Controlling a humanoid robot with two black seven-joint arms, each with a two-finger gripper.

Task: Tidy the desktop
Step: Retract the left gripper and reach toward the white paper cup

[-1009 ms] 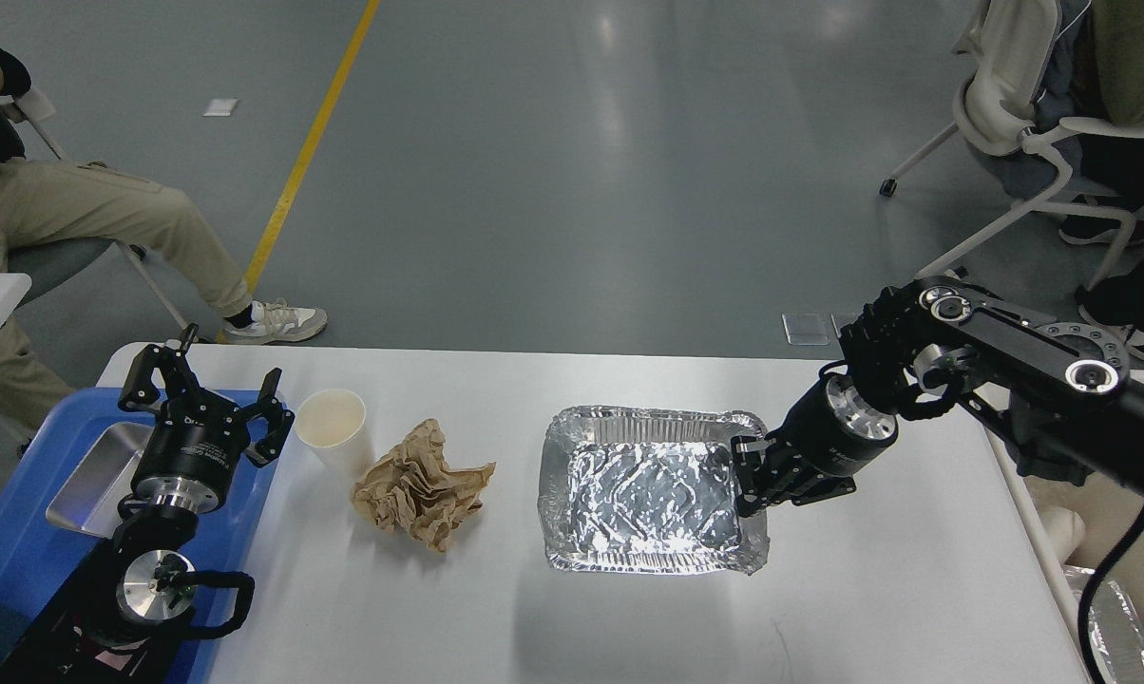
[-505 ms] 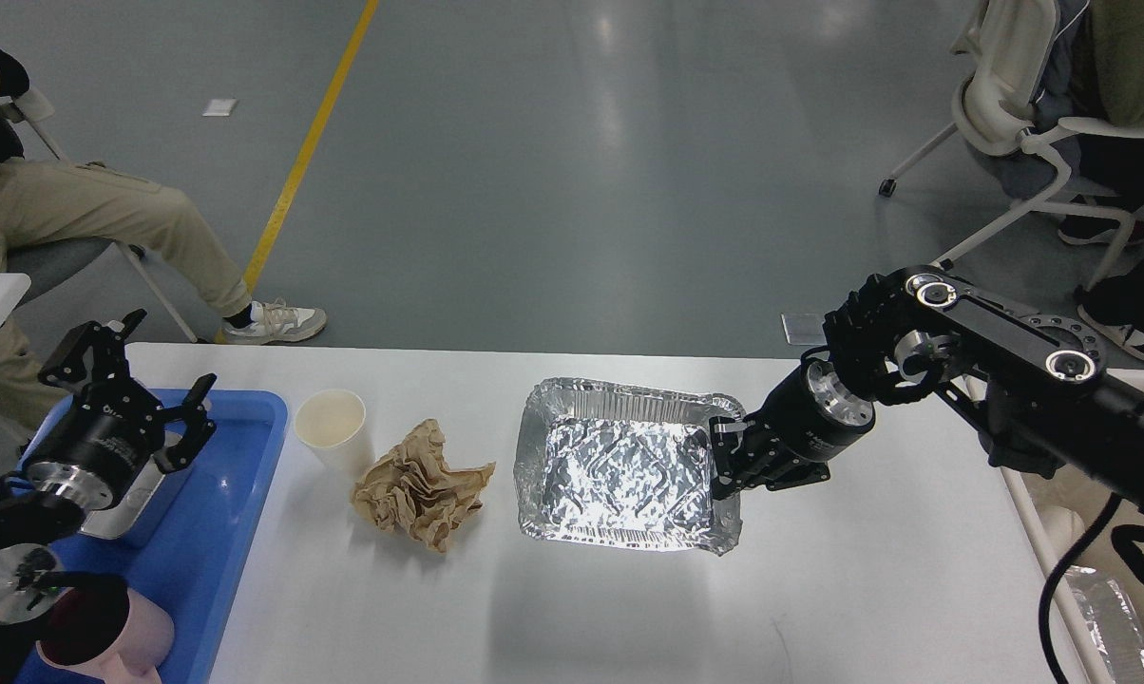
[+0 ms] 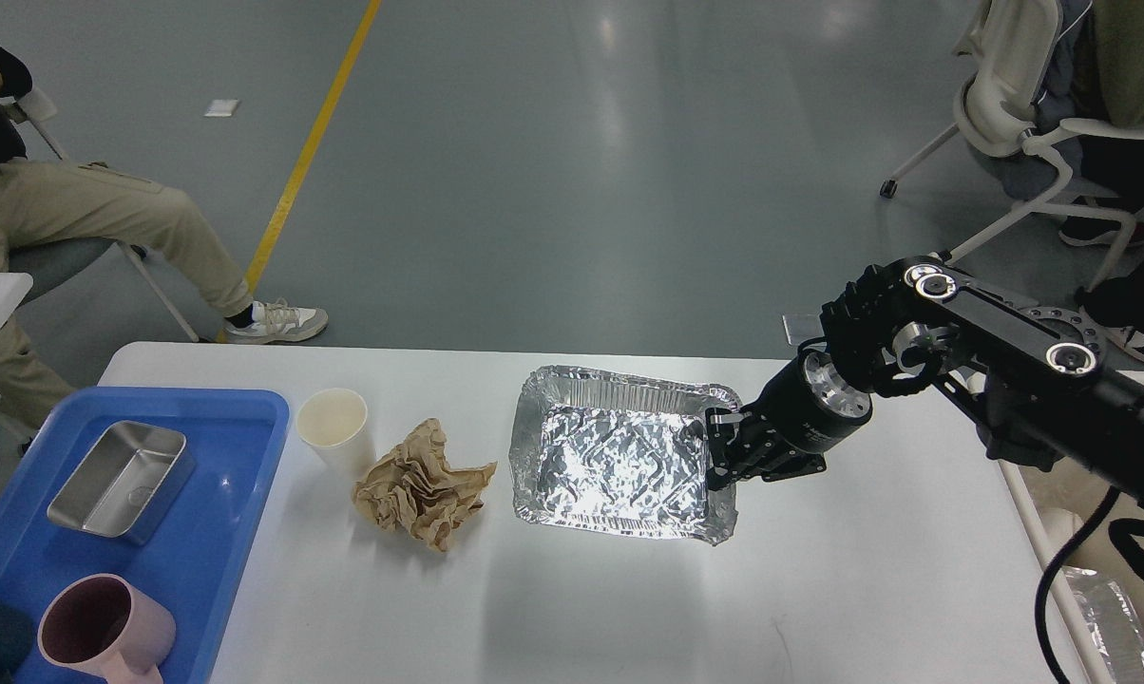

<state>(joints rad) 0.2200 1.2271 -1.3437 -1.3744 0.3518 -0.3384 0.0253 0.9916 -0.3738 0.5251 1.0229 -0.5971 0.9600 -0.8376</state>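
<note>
The desktop [image 3: 553, 608], a wide smooth white top filling the lower view, was judged only partly tidied: a foil tray [image 3: 619, 461] was held above it, and crumpled brown paper [image 3: 423, 483] and a paper cup [image 3: 333, 426] were left on it. The tray's right rim was pinched by the right gripper [image 3: 721, 454]; the left gripper was not seen.
</note>
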